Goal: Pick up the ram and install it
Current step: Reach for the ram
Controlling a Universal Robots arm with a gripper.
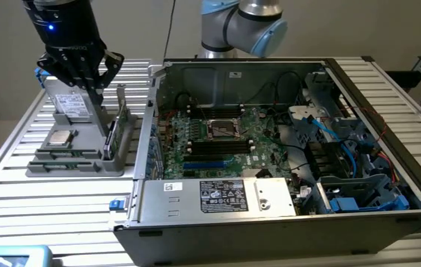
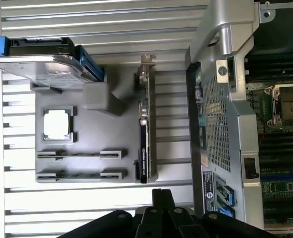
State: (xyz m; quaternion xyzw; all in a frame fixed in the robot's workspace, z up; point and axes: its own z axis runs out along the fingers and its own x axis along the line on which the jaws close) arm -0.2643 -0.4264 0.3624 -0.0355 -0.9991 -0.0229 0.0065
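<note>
– So, where is our claw (image 2: 162, 198), and what is it doing?

– It hangs above the grey fixture tray (image 1: 38, 168) on the slatted desk (image 1: 47, 206), tips pressed together. We can make out nothing pinched between them.

– And the ram (image 1: 110, 139)?

– We take it to be one of the two slim green strips standing in the holders at the near end of the tray. Seen nearly edge-on, we cannot be fully sure of it.

– Why would it stand like that?

– We judge the tray keeps each board on edge so a free top edge faces upward, where tips closing from above can reach it. The claw can close across the strip's thin side. The computer case (image 1: 270, 236) lies open on its side for the same reason, with the motherboard (image 1: 264, 139) facing up.

– Which way does the stick run?

– Its long axis lies level and crosswise to the card, from left to right across the near end of the tray. The black memory slots (image 1: 218, 146) run across the exterior view from left to right, so we reckon the stick lies about parallel to them
</note>
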